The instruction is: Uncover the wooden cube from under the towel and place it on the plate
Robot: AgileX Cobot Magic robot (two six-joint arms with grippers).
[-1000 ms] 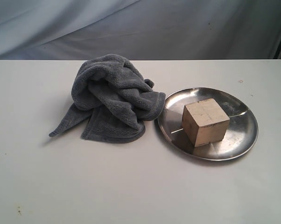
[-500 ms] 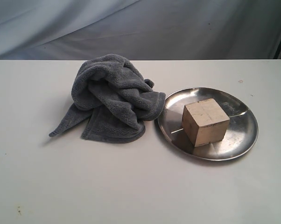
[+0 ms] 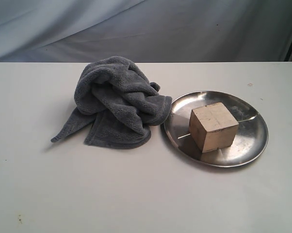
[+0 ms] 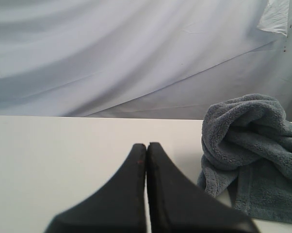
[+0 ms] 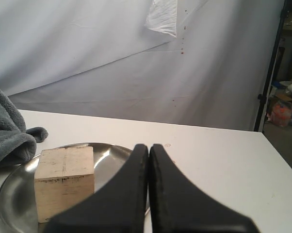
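A pale, matte counter (image 3: 136,194) fills the lower part of the exterior view, bare apart from a few tiny dark specks (image 3: 20,219) near its front left corner. Behind it hangs a wrinkled grey-white backdrop sheet (image 3: 146,29). In the right wrist view a dark upright pole (image 5: 271,63) stands at the sheet's edge, with blurred room clutter (image 5: 283,112) beyond it.

The wooden cube (image 3: 214,126) sits uncovered on the shiny metal plate (image 3: 250,141), one corner turned toward the exterior camera. The dark grey towel (image 3: 117,104) lies in a crumpled heap just left of the plate, its edge reaching the rim.

The left claw (image 4: 146,145) is closed, fingers pressed together on nothing, above bare counter beside the towel. The right claw (image 5: 149,145) is likewise closed and empty, near the plate and cube.
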